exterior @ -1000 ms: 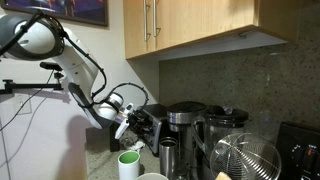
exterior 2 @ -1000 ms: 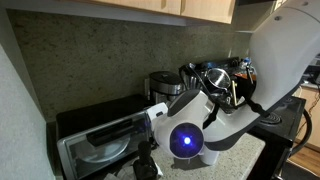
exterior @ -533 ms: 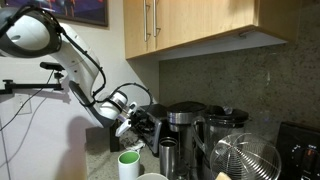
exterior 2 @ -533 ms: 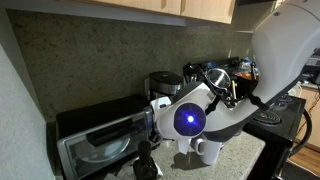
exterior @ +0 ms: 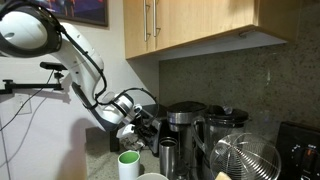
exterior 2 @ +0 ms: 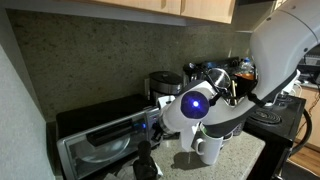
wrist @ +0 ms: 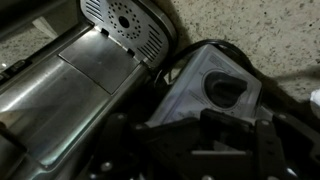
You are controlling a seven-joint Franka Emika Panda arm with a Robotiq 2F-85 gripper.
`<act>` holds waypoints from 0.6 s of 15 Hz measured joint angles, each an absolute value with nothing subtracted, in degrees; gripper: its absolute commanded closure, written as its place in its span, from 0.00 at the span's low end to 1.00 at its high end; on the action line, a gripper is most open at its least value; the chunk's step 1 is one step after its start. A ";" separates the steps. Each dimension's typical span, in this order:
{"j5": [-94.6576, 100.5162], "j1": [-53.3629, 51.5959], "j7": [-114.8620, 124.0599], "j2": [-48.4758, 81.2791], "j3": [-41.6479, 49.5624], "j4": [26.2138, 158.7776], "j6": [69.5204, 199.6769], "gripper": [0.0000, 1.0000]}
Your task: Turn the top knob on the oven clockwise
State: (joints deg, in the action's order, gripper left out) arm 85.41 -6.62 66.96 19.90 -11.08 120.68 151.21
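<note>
The oven (exterior 2: pixel 98 143) sits at the far end of the counter (exterior 2: pixel 255 160), pushed into the corner where the speckled stone backsplash (exterior 2: pixel 90 60) meets the side wall, its glass door facing out and its near end covered by the white arm (exterior 2: pixel 215 100). Further along the back edge stand the coffee maker (exterior: pixel 181 125) and the blender (exterior: pixel 222 128). The gripper (exterior: pixel 148 124) hangs just in front of the coffee maker, nearly closed. A green-rimmed cup (exterior: pixel 129 162) stands near the front edge below it, with wooden cabinets (exterior: pixel 200 25) overhead.
</note>
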 measured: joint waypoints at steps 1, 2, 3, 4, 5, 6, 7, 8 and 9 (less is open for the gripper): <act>85.40 -6.08 67.11 19.91 -11.04 120.72 152.70 0.95; 85.40 -5.57 67.39 19.91 -11.02 120.77 154.15 0.95; 85.40 -5.15 67.77 19.91 -10.98 120.81 155.32 0.95; 85.40 -4.80 67.94 19.91 -10.95 120.84 156.32 0.94; 85.40 -4.48 68.03 19.91 -10.94 120.88 157.17 0.94; 85.40 -4.20 68.09 19.91 -10.93 120.91 157.93 0.94; 85.40 -3.96 68.17 19.92 -10.90 120.94 158.67 0.95; 85.40 -3.67 68.34 19.92 -10.88 120.97 159.43 0.95; 85.40 -3.36 68.77 19.94 -10.88 121.00 160.27 0.95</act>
